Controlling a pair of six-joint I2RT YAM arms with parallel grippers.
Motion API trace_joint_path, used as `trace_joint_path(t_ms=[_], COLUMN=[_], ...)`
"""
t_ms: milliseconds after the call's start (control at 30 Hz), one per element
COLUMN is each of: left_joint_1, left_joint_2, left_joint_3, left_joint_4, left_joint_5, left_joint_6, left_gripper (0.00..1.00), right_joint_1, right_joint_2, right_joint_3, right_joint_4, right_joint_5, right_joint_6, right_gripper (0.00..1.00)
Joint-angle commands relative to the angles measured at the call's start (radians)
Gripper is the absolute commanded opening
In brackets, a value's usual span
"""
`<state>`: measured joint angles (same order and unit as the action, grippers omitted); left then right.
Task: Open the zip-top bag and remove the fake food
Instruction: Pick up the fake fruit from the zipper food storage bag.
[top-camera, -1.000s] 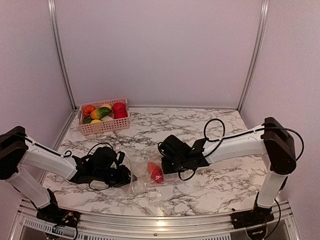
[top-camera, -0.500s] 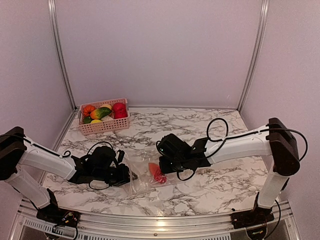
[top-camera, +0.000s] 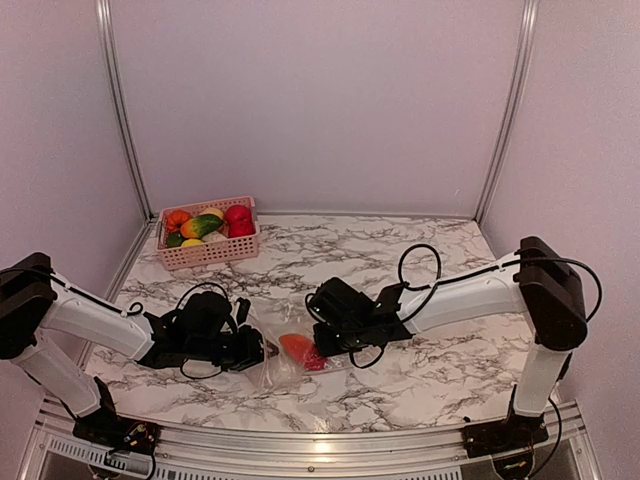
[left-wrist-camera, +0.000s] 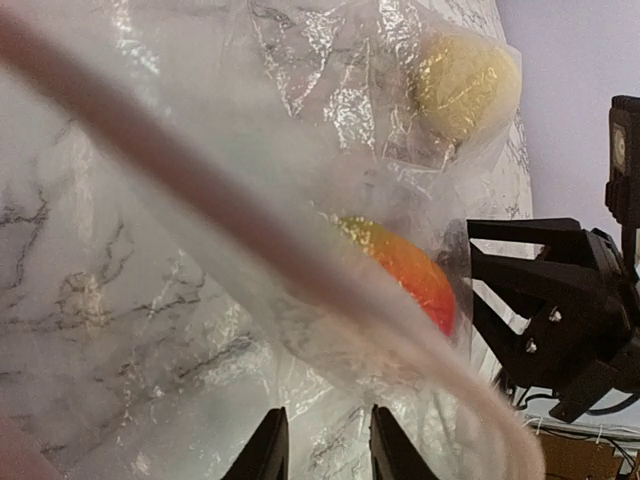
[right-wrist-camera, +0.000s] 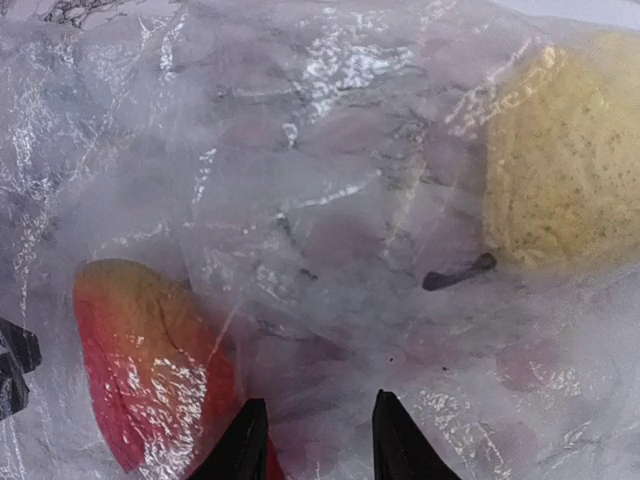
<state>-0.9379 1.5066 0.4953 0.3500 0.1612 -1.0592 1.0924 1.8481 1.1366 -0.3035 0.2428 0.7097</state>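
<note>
Both claws at the zip-top bag, tabletop.
Left claw and right claw each slightly apart, not pinching bag film; fake food inside.

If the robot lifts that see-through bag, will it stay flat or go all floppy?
Probably floppy: the zip-top bag is thin, crinkled film, already wrinkled and folded. It looks shiny, so it may slip. The red-orange toy and yellow toy inside would likely slide and sag to the lowest part.

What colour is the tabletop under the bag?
White marble with grey veining on the tabletop, clearest in the top external view.
</note>
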Motion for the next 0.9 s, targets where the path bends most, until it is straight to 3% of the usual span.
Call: trace_joint_path(t_ms=[0, 433, 733, 867], left_joint_1=[0.002, 0.002, 0.002, 0.002], left_joint_2=[0.013, 0.024, 0.038, 0.045], left_joint_3=[-0.009, 0.003, 0.018, 0.021], left_joint_4=[0.043, 0.02, 0.011, 0.009], left_joint_5=[0.008, 0.007, 0.008, 0.009], left_joint_6=[-0.004, -0.007, -0.034, -0.041], left_gripper=[0.31, 0.51, 0.58, 0.59], right_joint_1=[0.027, 0.046, 0.071, 0.07], right_joint_2=[0.046, 0.047, 0.037, 0.024], right_joint_3=[0.044, 0.069, 0.1, 0.109], right_joint_4=[0.006, -0.011, -0.067, -0.091], right_joint_5=[-0.019, -0.001, 0.05, 0.067], right_joint_6=[-0.02, -0.057, -0.076, -0.074], right_gripper=[0.36, 0.54, 0.65, 0.59])
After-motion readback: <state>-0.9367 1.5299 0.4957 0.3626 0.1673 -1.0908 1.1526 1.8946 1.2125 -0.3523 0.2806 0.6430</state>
